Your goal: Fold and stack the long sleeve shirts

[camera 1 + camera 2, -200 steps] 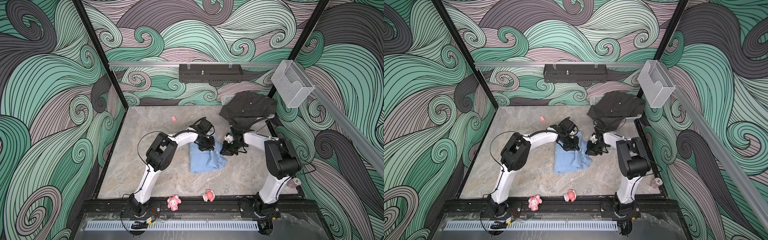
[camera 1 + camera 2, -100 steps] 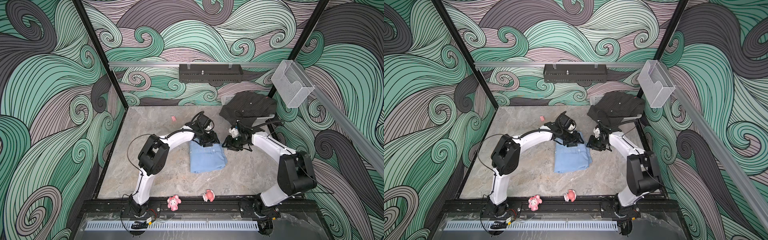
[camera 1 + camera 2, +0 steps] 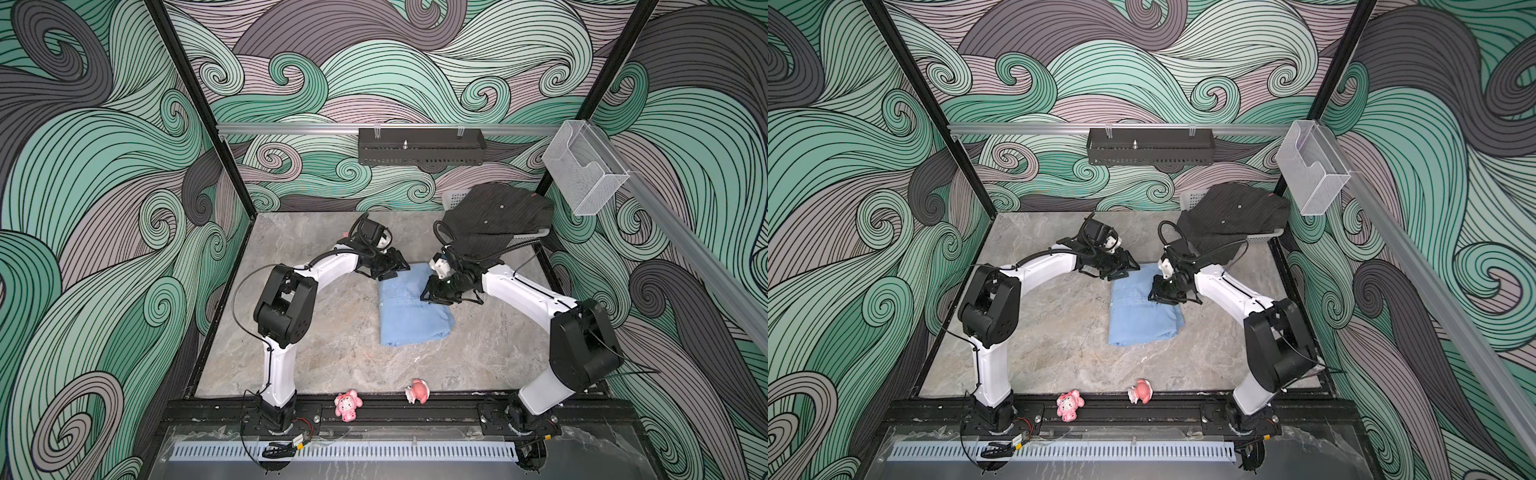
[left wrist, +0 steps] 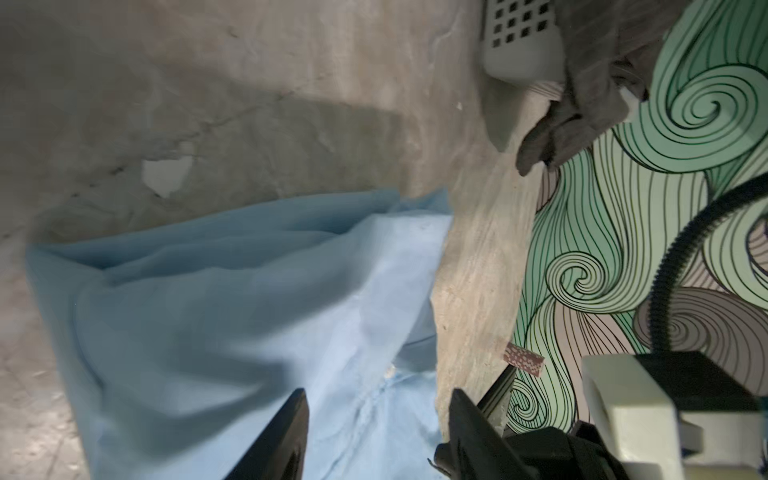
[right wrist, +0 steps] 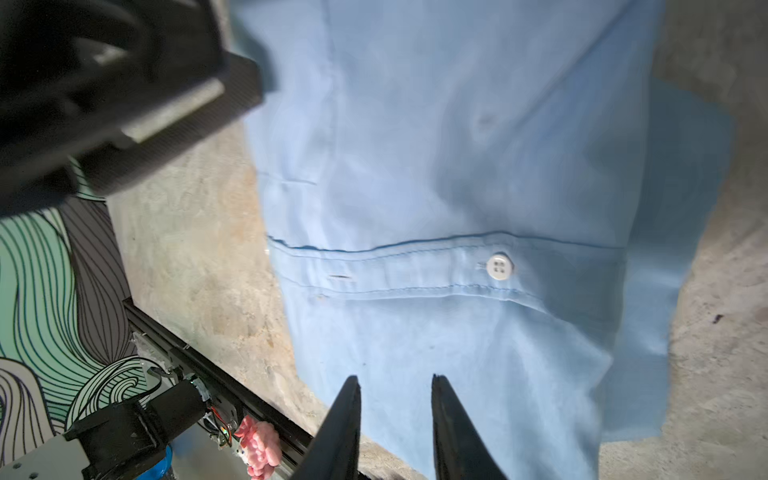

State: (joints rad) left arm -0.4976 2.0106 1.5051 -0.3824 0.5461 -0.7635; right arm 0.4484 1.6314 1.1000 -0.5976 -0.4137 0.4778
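A folded light blue shirt (image 3: 411,309) (image 3: 1142,311) lies flat mid-table, its button placket (image 5: 500,267) showing. The dark pinstriped shirt (image 3: 498,216) (image 3: 1233,216) is draped over a white basket (image 3: 453,197) at the back right. My left gripper (image 3: 401,266) (image 4: 379,395) hangs open over the blue shirt's (image 4: 228,311) far left corner, nothing between its fingers. My right gripper (image 3: 432,293) (image 5: 395,378) hovers over the blue shirt's (image 5: 457,166) right part, jaws a little apart and holding nothing.
Two pink toys (image 3: 348,406) (image 3: 417,390) sit at the front rail. A black shelf (image 3: 419,147) hangs on the back wall and a clear holder (image 3: 586,170) on the right rail. The basket (image 4: 519,41) and dark shirt (image 4: 590,83) stand beyond the blue shirt.
Both grippers opened and let go of the blue shirt, which now lies flatter. The left gripper drew back to the far edge. The right one moved left over the shirt.
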